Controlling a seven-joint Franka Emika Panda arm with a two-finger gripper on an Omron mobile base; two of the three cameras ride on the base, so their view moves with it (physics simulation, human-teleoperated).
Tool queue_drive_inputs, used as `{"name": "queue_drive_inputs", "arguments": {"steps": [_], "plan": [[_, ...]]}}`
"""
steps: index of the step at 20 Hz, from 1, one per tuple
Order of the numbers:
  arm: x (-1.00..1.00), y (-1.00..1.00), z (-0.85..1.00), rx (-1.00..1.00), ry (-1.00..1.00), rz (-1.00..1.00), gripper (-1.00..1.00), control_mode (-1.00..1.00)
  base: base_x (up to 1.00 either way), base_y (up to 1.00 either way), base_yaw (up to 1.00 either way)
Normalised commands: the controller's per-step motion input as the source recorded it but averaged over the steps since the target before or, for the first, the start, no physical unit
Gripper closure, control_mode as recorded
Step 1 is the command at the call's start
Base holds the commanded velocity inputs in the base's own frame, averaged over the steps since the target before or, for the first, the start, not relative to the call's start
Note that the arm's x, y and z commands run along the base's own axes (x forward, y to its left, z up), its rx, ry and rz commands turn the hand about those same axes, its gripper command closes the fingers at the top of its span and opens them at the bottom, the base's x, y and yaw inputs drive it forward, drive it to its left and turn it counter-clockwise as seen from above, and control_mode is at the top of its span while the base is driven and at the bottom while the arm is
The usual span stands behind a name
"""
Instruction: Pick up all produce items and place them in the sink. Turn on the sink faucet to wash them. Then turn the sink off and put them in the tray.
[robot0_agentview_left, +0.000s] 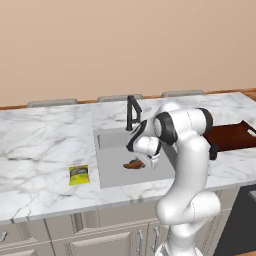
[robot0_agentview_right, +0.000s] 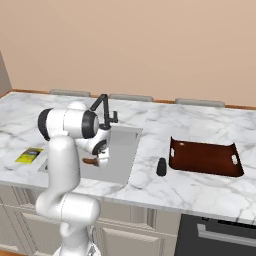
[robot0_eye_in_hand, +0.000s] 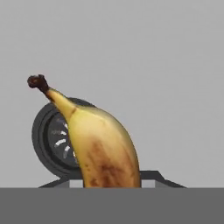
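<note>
Hanging over the sink (robot0_agentview_left: 107, 170), the gripper (robot0_agentview_left: 145, 162) clamps the banana (robot0_eye_in_hand: 103, 148) above the drain (robot0_eye_in_hand: 54, 140), arm bent downward.

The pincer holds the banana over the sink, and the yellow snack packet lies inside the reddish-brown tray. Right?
Not quite. The pincer does hold the banana over the sink, but the snack packet lies on the counter left of the sink, far from the tray, as the left base view shows.

you see the brown-spotted yellow banana (robot0_eye_in_hand: 107, 148) held up over the grey sink (robot0_agentview_left: 112, 172), its dark stem pointing away, above the round drain (robot0_eye_in_hand: 54, 140).
</note>
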Motion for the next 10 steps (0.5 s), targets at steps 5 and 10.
{"name": "queue_drive_inputs", "arguments": {"steps": [5,10], "plan": [[0.70,-0.14,-0.48,-0.01,0.00,-0.02,1.00,-1.00,0.00,0.00,0.00],[0.46,-0.27,-0.32,0.00,0.01,0.00,1.00,-1.00,0.00,0.00,0.00]]}}
